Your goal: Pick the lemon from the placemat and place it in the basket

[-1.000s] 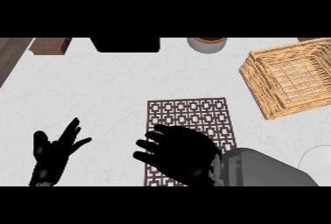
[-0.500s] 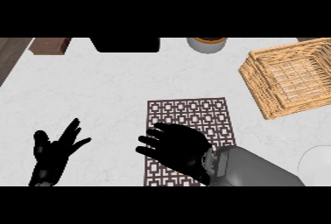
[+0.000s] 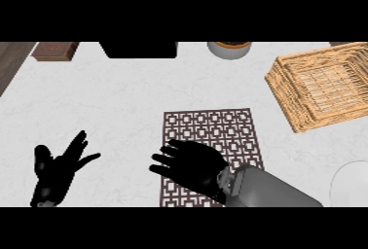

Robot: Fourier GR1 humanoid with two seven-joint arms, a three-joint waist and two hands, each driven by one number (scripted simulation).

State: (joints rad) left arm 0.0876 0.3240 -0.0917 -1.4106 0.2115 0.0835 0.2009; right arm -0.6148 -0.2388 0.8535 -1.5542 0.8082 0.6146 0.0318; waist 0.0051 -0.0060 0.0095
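Lemon itself is hidden, presumably under the right hand (image 3: pixel 193 163), whose fingers stretch out over the brown lattice-patterned placemat (image 3: pixel 211 127); woven wicker basket (image 3: pixel 327 87) lies up-right. Left hand (image 3: pixel 59 168) rests open.

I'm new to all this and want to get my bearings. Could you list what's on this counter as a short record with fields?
placemat: brown patterned placemat, centre of the counter
lemon: not visible; possibly hidden under the right hand
right hand: right hand over the placemat's near part, fingers stretched out
left hand: left hand open, resting at lower left
basket: woven basket at upper right, nothing seen inside
far edge: grey bowl, brown box
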